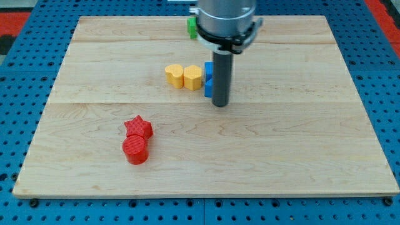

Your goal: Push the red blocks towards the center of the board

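Note:
A red star block (139,127) and a red round block (135,150) lie touching each other at the board's lower left, the round one just below the star. My tip (220,104) rests on the board near the middle, well to the right of and above both red blocks. It stands just in front of a blue block (208,80), which the rod partly hides.
Two yellow blocks (174,75) (192,77) sit side by side left of the blue block. A green block (192,27) shows at the view's top, partly hidden by the arm. The wooden board (300,156) lies on a blue pegboard.

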`<action>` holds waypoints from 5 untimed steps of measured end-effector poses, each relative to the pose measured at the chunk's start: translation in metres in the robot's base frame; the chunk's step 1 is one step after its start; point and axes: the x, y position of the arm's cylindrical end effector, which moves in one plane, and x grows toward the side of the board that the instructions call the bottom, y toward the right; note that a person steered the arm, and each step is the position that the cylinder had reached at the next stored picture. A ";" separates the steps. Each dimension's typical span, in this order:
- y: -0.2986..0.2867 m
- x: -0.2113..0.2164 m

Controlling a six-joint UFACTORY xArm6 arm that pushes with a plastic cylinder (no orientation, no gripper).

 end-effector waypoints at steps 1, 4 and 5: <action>0.013 0.033; -0.182 0.144; -0.163 0.100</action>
